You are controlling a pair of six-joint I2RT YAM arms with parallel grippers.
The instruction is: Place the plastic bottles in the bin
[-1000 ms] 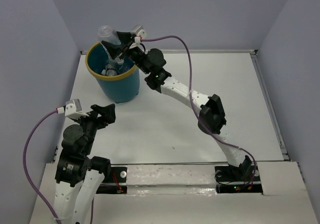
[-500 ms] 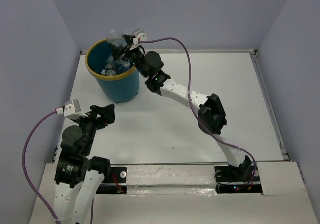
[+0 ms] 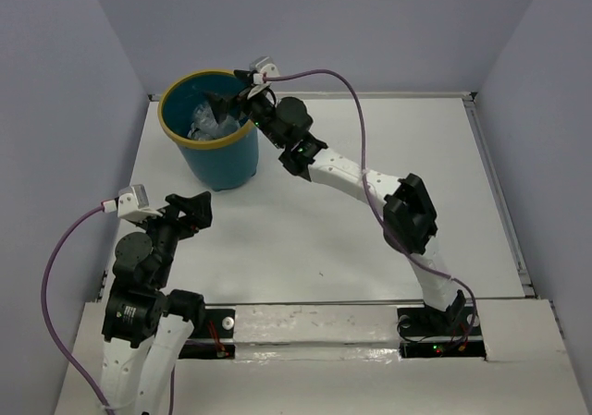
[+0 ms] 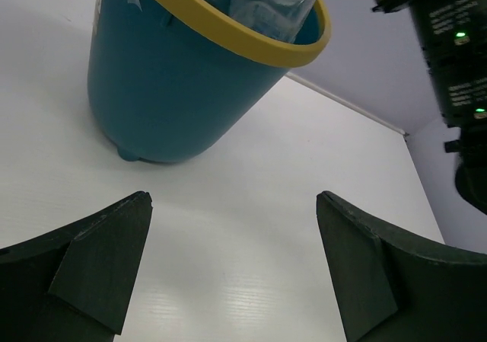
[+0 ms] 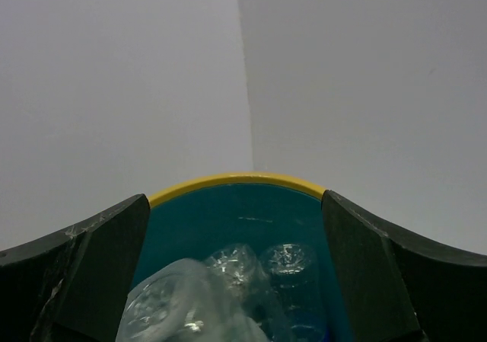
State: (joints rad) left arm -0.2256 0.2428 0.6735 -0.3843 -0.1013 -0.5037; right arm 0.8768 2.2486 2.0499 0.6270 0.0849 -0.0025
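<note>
The bin (image 3: 218,156), a teal bucket with a yellow rim, stands at the table's far left corner. Clear plastic bottles (image 3: 205,119) lie piled inside it; in the right wrist view several clear bottles (image 5: 228,289) show below the yellow rim (image 5: 236,180). My right gripper (image 3: 222,108) hangs over the bin's opening, open, with nothing between its fingers. My left gripper (image 3: 190,213) is open near the table's front left, a little short of the bin (image 4: 167,83), with bare table between its fingers (image 4: 106,258).
A grey wall backs the table right behind the bin. The right arm (image 3: 370,189) stretches diagonally across the table's middle, with a purple cable (image 3: 356,119) arching above it. A raised edge (image 3: 499,193) runs along the right side.
My right gripper held a clear bottle above the bin, moved down and right over the opening, then opened. The bottle now lies in the bin. The left arm stayed still.
</note>
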